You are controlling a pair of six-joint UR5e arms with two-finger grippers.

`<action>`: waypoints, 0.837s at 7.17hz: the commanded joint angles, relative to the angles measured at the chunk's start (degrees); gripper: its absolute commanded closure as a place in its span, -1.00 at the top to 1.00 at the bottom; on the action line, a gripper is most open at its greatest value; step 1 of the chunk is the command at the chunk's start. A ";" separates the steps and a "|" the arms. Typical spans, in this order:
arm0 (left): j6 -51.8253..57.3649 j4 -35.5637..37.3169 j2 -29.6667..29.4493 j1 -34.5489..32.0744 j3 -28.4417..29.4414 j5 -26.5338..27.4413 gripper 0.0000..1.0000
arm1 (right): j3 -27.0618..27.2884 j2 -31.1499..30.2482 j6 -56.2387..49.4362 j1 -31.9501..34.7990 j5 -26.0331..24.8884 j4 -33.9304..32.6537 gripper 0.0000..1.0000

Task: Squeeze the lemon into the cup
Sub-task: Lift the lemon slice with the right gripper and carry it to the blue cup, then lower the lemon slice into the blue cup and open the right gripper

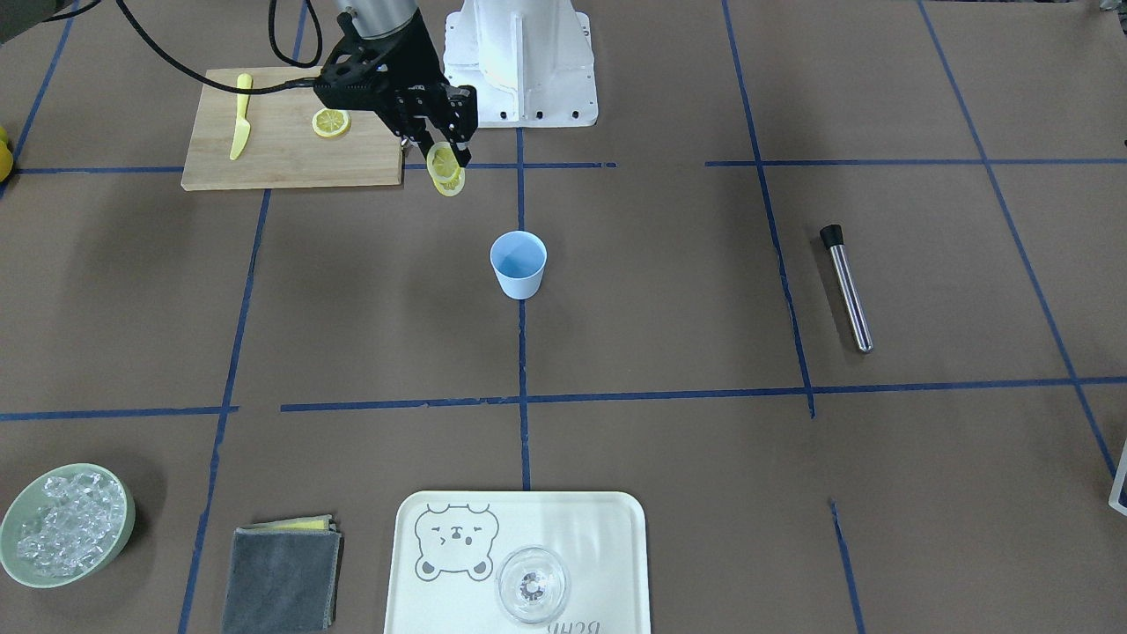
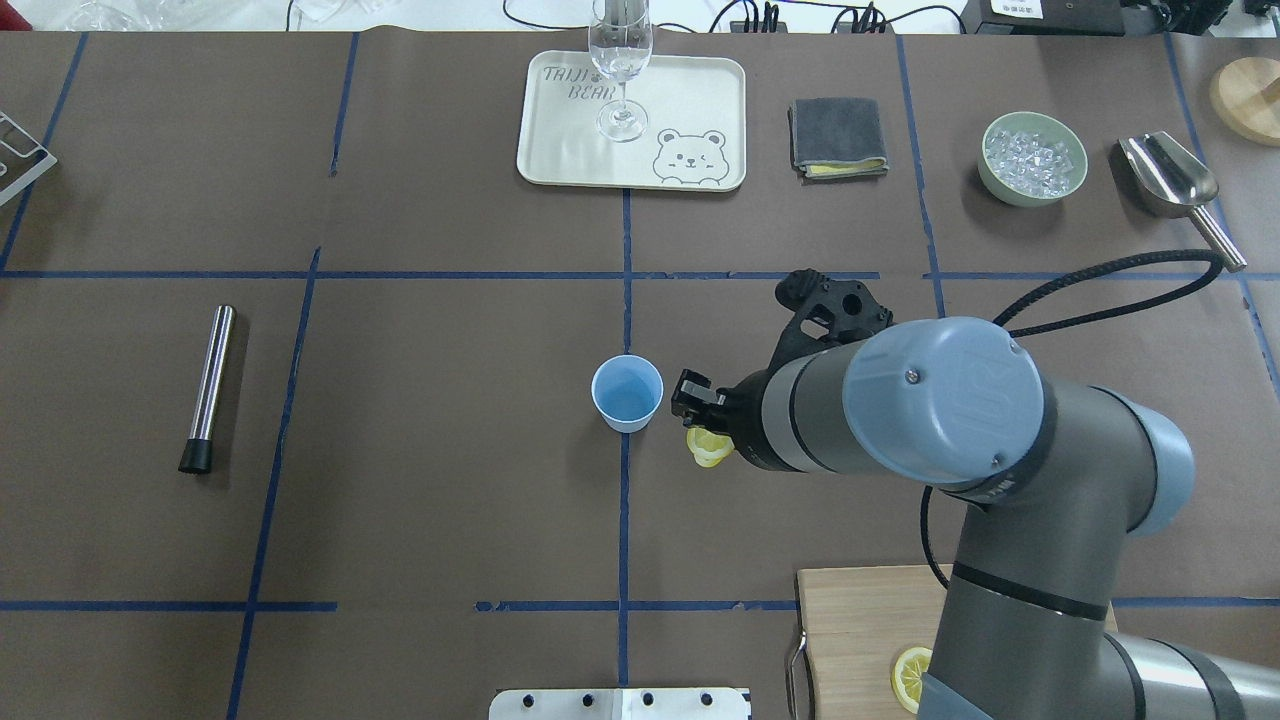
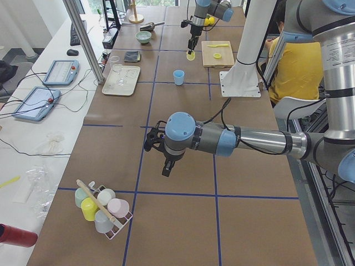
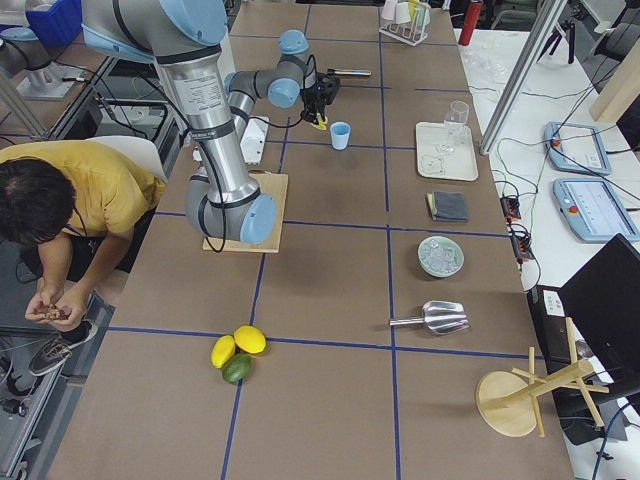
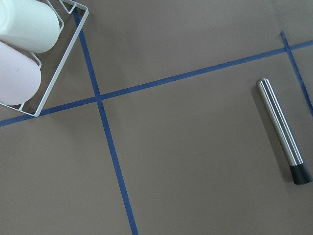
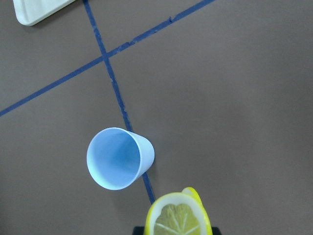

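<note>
So the right gripper [image 1: 445,158] is clamped on the lemon slice [image 1: 447,173], up in the air near the cup [image 1: 519,264] — not over it yet. I'd centre it above the mouth first (slice hanging edge-down), then open the gripper so the slice drops inside.

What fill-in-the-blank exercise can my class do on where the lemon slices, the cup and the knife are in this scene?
1. The small round yellow lemon slice is gripped by the robot's ____ end effector.
2. The small light-blue plastic cup stands upright and is ____ inside.
3. The wooden cutting board carries a yellow plastic knife and ____ other lemon slice.

Missing words: right; empty; one.
</note>
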 commanded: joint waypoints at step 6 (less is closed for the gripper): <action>-0.41 -4.40 2.41 -0.09 -0.24 0.00 1.00 | -19.25 13.02 0.70 2.73 0.02 5.16 0.01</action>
